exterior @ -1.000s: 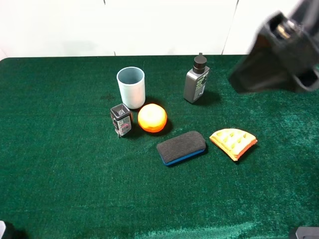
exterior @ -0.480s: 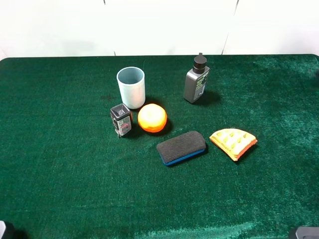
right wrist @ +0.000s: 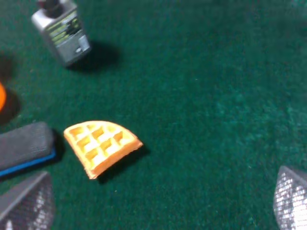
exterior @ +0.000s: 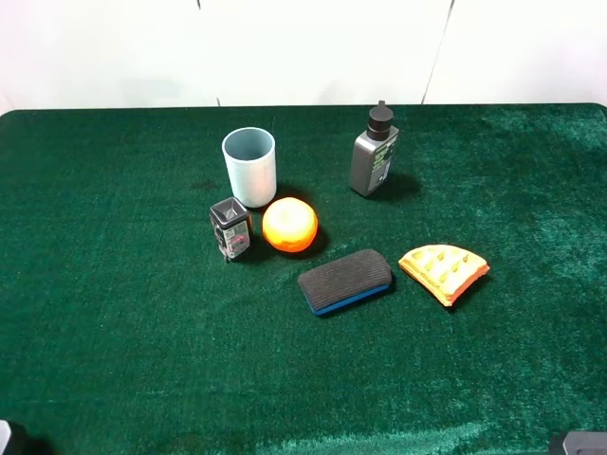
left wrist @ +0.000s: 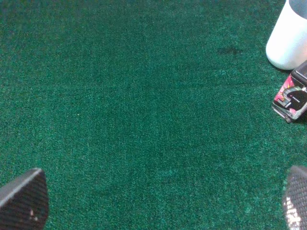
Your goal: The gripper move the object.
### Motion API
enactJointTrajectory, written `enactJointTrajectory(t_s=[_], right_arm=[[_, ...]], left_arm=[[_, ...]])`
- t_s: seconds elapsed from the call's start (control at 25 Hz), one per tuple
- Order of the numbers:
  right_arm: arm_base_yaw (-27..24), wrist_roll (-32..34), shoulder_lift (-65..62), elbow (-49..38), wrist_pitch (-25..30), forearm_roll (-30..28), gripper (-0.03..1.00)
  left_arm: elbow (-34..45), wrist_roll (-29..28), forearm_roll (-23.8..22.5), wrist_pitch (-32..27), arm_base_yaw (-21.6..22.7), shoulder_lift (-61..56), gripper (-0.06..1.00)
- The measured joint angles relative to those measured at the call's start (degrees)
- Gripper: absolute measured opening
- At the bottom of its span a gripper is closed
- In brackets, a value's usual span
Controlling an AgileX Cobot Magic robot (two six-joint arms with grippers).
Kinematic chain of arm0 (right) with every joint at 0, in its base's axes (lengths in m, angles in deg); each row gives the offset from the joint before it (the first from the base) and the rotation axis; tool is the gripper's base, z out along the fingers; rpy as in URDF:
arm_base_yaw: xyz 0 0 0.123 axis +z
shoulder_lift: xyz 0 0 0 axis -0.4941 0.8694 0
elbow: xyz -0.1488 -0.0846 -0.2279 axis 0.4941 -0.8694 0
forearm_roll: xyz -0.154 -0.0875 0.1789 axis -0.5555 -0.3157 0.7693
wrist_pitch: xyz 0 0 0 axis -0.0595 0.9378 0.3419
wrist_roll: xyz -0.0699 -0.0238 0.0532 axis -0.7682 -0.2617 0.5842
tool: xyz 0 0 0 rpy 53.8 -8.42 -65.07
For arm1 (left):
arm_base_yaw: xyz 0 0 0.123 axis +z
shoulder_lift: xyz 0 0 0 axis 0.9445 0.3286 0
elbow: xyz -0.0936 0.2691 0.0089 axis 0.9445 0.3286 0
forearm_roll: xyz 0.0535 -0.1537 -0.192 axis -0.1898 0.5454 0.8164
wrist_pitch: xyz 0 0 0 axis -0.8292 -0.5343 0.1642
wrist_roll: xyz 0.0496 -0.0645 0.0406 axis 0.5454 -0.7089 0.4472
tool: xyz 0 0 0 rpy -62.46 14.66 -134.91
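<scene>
- Dark boxy container, black top, white/red/green label, stood upright just beside the orange, near the pale cup.
- Left gripper was spread wide, empty; right gripper likewise.
- Best approach, I'd judge: descend from the side away from the orange, straddle squarely.
</scene>
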Motion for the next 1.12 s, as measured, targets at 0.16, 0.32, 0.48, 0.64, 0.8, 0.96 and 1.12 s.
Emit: enactJointTrajectory(t_s=[0.16, 0.32, 0.48, 0.64, 0.8, 0.96, 1.12], right_arm=[[-4.43, 0.00, -5.47, -3.01, -0.06, 0.00, 0.70], [-8.29, 0.00, -10.41, -5.64, -1.54, 0.26, 0.70], [-11.29, 0.00, -15.21, -8.26, -4.62, 1.06, 0.70], [-12.72, 0.00, -18.81, -10.69, -6.58, 1.29, 0.70], [-12.72, -0.05, -18.94, -13.50, -7.21, 1.40, 0.70], [-12.72, -1.59, -18.94, -15.20, -9.94, 1.40, 0.70], [-12.72, -4.18, -18.94, -15.45, -10.31, 2.25, 0.70]], left_arm=[[0.00, 0.00, 0.00, 0.00, 0.00, 0.00, 0.99], [0.00, 0.00, 0.00, 0.00, 0.00, 0.00, 0.99], [0.00, 0.00, 0.00, 0.00, 0.00, 0.00, 0.99], [0.00, 0.00, 0.00, 0.00, 0.00, 0.00, 0.99], [0.00, 0.00, 0.00, 0.00, 0.00, 0.00, 0.99], [0.00, 0.00, 0.00, 0.00, 0.00, 0.00, 0.99], [0.00, 0.00, 0.00, 0.00, 0.00, 0.00, 0.99]])
